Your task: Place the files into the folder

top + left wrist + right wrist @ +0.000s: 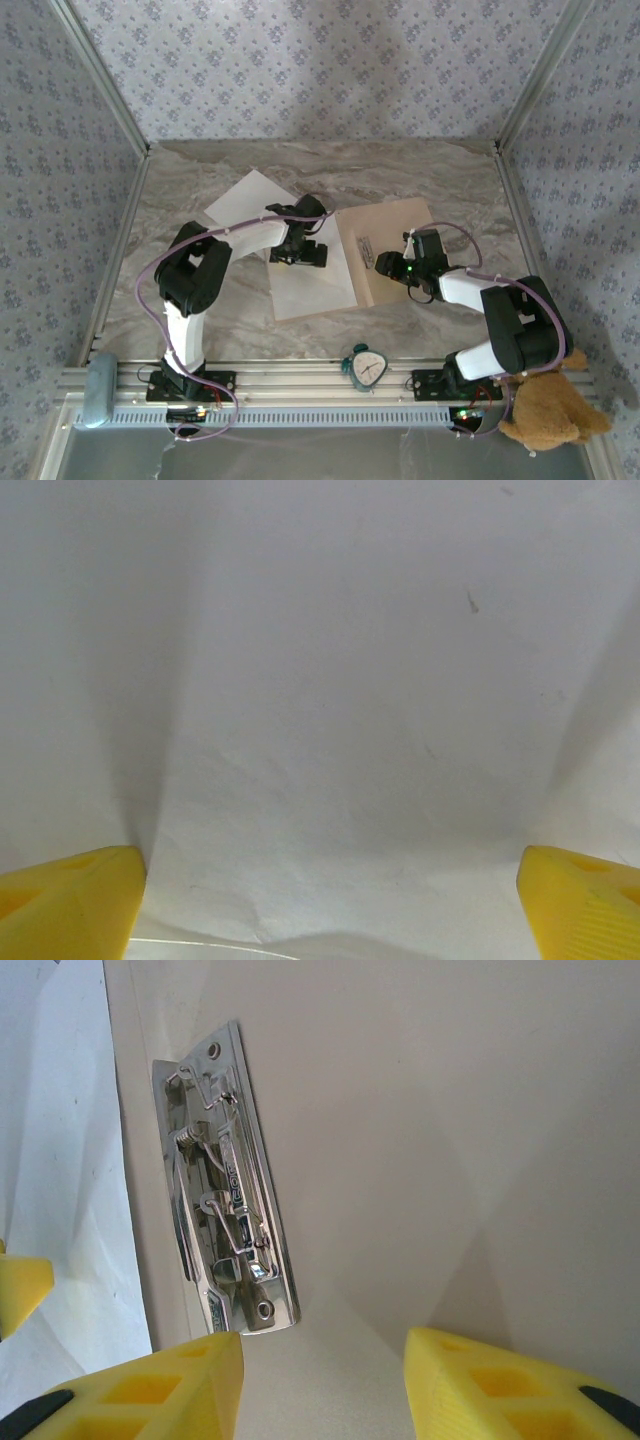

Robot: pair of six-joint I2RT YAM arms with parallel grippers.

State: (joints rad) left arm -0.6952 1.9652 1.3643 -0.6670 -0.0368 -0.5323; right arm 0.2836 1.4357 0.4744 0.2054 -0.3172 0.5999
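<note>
Paper lies under the wide-open left pincer, ready to slide toward 3 o'clock. Half-open, empty right pincer sits over the folder, maybe to hold it flat.

Under the left end effector, the files are matt white paper, faintly creased. Ahead of the right end effector, the folder is smooth matt tan card and its clip is mirror-bright metal. The fingers seem hard yellow plastic. The worktop has a marbled, perhaps low-sheen finish.
</note>
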